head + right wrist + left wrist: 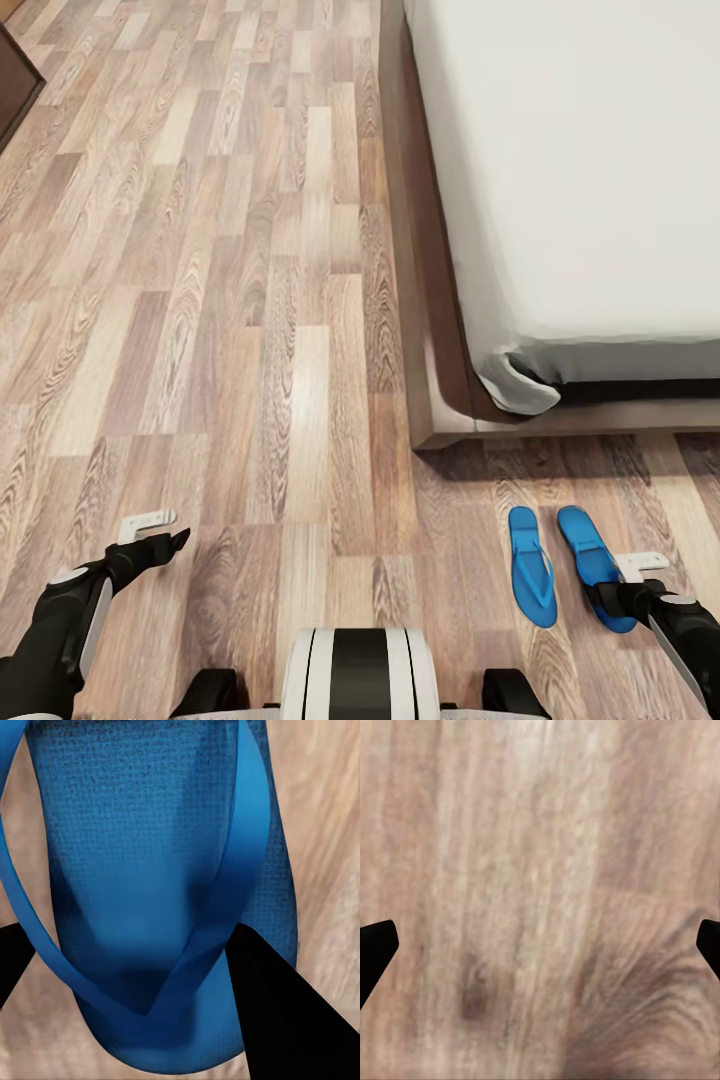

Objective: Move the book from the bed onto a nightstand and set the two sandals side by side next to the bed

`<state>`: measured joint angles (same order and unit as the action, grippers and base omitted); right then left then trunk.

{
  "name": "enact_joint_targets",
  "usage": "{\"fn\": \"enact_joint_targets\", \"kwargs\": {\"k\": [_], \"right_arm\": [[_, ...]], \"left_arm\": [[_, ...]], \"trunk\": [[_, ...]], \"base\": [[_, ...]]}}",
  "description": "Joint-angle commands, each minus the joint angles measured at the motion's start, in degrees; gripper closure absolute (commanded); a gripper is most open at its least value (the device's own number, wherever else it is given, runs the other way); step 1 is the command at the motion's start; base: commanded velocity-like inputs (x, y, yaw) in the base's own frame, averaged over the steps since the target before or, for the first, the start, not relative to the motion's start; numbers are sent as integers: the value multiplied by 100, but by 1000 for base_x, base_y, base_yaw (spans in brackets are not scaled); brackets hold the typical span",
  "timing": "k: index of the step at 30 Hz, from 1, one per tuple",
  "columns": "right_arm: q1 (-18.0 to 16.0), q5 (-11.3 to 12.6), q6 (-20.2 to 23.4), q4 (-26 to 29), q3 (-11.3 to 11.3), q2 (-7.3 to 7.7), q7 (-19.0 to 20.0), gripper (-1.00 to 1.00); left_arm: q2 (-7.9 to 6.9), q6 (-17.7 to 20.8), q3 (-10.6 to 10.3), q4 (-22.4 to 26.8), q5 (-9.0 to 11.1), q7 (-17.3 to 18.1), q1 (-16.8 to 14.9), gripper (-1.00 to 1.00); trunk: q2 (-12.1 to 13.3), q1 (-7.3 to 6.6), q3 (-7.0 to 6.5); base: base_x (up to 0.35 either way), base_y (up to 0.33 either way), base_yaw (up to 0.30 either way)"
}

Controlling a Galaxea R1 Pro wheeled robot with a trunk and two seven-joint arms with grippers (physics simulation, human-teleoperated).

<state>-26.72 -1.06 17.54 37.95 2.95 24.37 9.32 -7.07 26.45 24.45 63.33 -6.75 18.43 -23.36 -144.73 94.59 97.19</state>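
- Lying flat on the wood-plank floor (250, 400), the two blue sandals sit side by side just off the near corner of the bed (560, 180), close together but apart from each other.
- The left sandal (531, 565) is fully in sight in the head view; the right sandal (592, 560) has its near end covered by the right end effector (612, 598).
- In the right wrist view that sandal (150, 855) appears close up, its strap crossing the textured sole, with one black finger (277, 1012) over the sole beside the strap and the other at the sandal's outer edge. The fingers straddle the sandal; I cannot tell whether they are pressing on it.
- The left end effector (160, 545) hangs over bare floor, well away from the bed's corner and the sandals.
- In the left wrist view its black fingertips (375, 945) stand far apart, open, with floor planks between them.
- The bed shows a pale mattress on a dark brown frame.
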Motion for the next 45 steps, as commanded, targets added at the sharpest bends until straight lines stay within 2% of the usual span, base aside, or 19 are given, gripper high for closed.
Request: {"fn": "enact_joint_targets", "kwargs": {"k": [1,3,29,32,41,45], "right_arm": [[0,1,39,11,21,-2,26,100],[0,1,38,10,21,-2,26,100],[0,1,38,10,21,-2,26,100],[0,1,39,10,21,-2,26,100],[0,1,39,14,21,-2,26,100],[0,1,39,11,21,-2,26,100]], "left_arm": [[2,18,16,6,-60,56,-4,-100],[3,18,16,11,-61,55,-5,-100],[4,15,16,11,-57,64,-3,-100],[4,18,16,7,-55,64,-5,-100],[4,18,16,12,-54,64,-3,-100],[4,18,16,10,-54,64,-3,-100]], "trunk": [[-3,1,26],[-5,7,70],[-5,7,70],[-9,14,137],[-9,14,137],[-12,19,181]], "base": [[0,0,0],[0,0,0],[23,22,0],[0,0,0],[0,0,0],[0,0,0]]}}
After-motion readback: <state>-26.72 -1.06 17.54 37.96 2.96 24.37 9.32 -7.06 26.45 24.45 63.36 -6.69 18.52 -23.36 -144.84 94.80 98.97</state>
